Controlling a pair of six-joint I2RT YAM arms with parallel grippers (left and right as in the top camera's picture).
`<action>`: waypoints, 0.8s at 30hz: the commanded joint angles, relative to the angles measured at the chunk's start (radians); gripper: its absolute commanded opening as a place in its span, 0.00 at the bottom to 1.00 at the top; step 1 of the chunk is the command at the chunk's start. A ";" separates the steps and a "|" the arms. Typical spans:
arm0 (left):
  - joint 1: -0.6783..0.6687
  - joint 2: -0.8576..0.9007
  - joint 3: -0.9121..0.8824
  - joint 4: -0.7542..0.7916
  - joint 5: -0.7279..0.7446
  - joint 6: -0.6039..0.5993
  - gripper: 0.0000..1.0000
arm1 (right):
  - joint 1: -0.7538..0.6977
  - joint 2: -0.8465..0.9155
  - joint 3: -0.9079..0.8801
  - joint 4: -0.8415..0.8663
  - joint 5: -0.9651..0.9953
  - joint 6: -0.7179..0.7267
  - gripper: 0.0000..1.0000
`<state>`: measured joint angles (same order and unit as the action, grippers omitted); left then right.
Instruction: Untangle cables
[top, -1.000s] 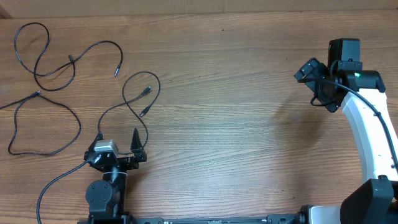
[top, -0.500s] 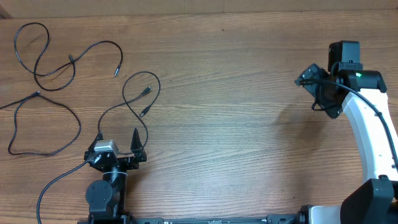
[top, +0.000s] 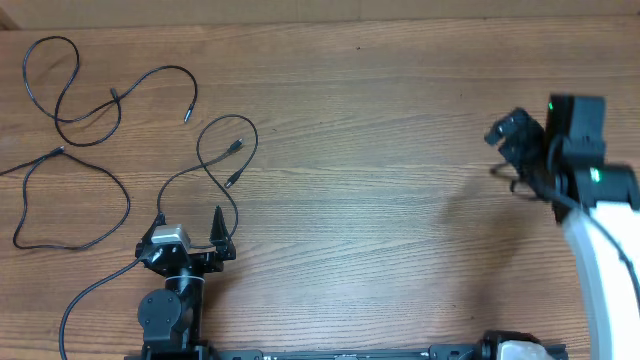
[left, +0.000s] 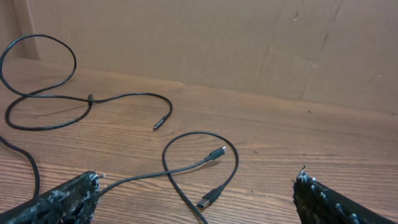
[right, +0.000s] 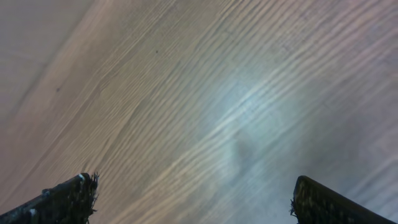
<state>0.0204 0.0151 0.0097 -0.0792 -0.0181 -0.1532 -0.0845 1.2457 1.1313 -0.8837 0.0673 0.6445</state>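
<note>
Three thin black cables lie apart on the left of the wooden table. One cable (top: 66, 82) curls at the far left and shows in the left wrist view (left: 87, 99). A second cable (top: 70, 205) loops near the left edge. A third cable (top: 215, 150) loops just beyond my left gripper (top: 190, 222); its USB plug (left: 210, 198) lies between the fingers' line of sight. My left gripper (left: 196, 202) is open and empty, raised at the near edge. My right gripper (top: 512, 145) is open and empty at the far right, above bare wood (right: 199, 124).
The brown wooden table (top: 380, 200) stretches between the two arms. A cardboard-coloured wall (left: 249, 43) stands behind the table's far edge. The right arm's white link (top: 600, 260) runs along the right side.
My right arm has moved right and toward the near edge, with its gripper still open. The left arm and the cables have not moved.
</note>
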 joint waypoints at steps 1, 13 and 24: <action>0.006 -0.011 -0.005 0.002 0.011 0.016 1.00 | 0.006 -0.166 -0.127 0.001 0.010 0.003 1.00; 0.006 -0.011 -0.005 0.002 0.011 0.016 1.00 | 0.012 -0.782 -0.469 0.070 0.010 0.003 1.00; 0.006 -0.011 -0.005 0.002 0.011 0.016 1.00 | 0.012 -1.027 -0.495 0.111 0.010 0.003 1.00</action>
<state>0.0204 0.0147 0.0097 -0.0788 -0.0181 -0.1532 -0.0769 0.2550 0.6460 -0.7914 0.0673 0.6476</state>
